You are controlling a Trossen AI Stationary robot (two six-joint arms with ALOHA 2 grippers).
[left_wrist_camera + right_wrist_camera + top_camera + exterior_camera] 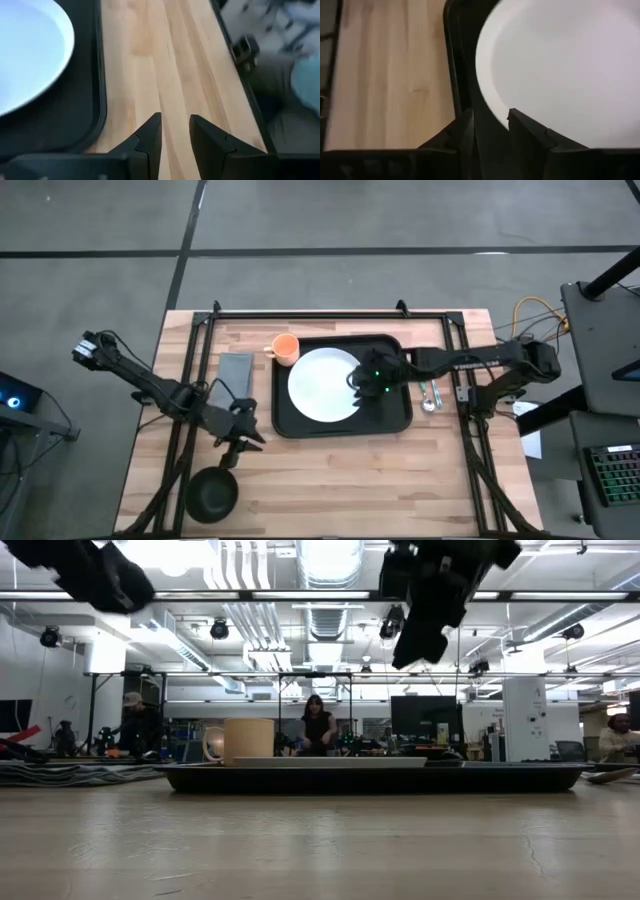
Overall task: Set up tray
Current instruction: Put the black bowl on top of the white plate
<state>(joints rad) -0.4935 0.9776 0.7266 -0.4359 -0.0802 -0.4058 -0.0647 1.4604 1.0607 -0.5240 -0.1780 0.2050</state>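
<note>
Right gripper (362, 387) is hovering over the tray (395, 418), its jaws parted by a narrow gap and holding nothing. White plate (570, 65) is lying just ahead of those jaws, its rim passing under the tips; tray rim and bare tabletop (385, 75) are showing off to one side.

Left gripper (175, 131) is hanging above bare wood, jaws slightly open and empty, tray corner (97, 110) close beside them.

Tray is sitting mid-tabletop carrying the plate. Orange cup (285, 348) is at its far left corner, grey napkin (236, 372) beyond that, spoon (429, 396) just off its right edge, black bowl (211, 494) near the left arm.
</note>
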